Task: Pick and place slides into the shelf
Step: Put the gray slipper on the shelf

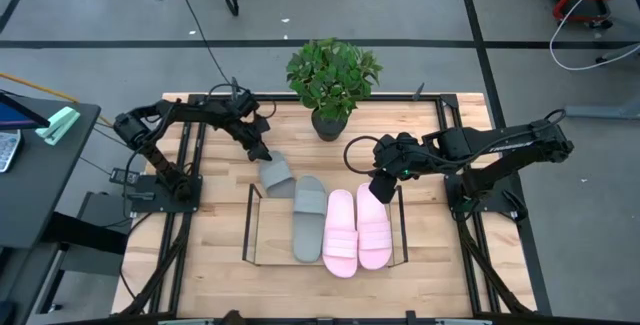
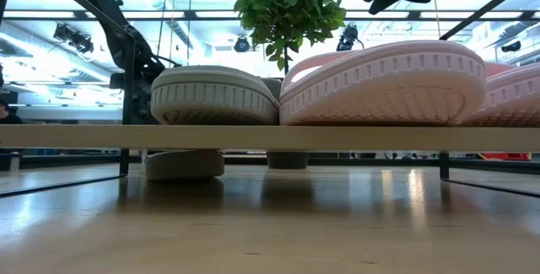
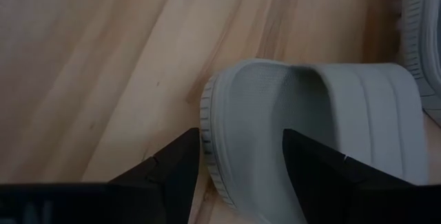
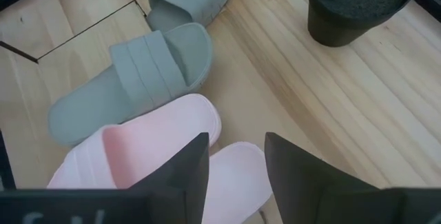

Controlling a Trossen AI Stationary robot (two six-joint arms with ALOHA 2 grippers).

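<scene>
1. From above, my left gripper [image 1: 262, 151] sits at the heel end of the loose grey slide [image 1: 277, 174], which lies aslant just outside the shelf [image 1: 250, 227], at its far left corner. Three slides rest on the shelf: a second grey slide [image 1: 309, 217], then two pink slides [image 1: 340, 232] side by side to its right. My right gripper [image 1: 381, 187] hangs over the far end of the outer pink slide [image 1: 373, 227]. A potted plant [image 1: 332, 77] stands on the table [image 1: 440, 265] between my two arms, past the shelf. To the left is a dark side table [image 1: 40, 180]; cables trail over the grey floor.

2. At table height, the shelf's board [image 2: 270, 137] runs straight across. A grey sole [image 2: 214, 97] and a pink sole [image 2: 384, 84] sit on it; the loose grey slide [image 2: 183, 163] shows beneath, on the table behind. The plant [image 2: 285, 8] rises behind them, with ceiling lights beyond.

3. On my left wrist, my fingers [image 3: 176, 176] are about half open, one on either side of the grey slide's rim [image 3: 220, 141], close against it but not clamped. Bare pale wood [image 3: 89, 65] lies all round.

4. On my right wrist, my fingers [image 4: 189, 165] stand partly apart with nothing between them, above the pink slides [image 4: 151, 148]. Both grey slides [image 4: 138, 79] lie beyond, and the plant's dark pot [image 4: 358, 7] stands well apart.
</scene>
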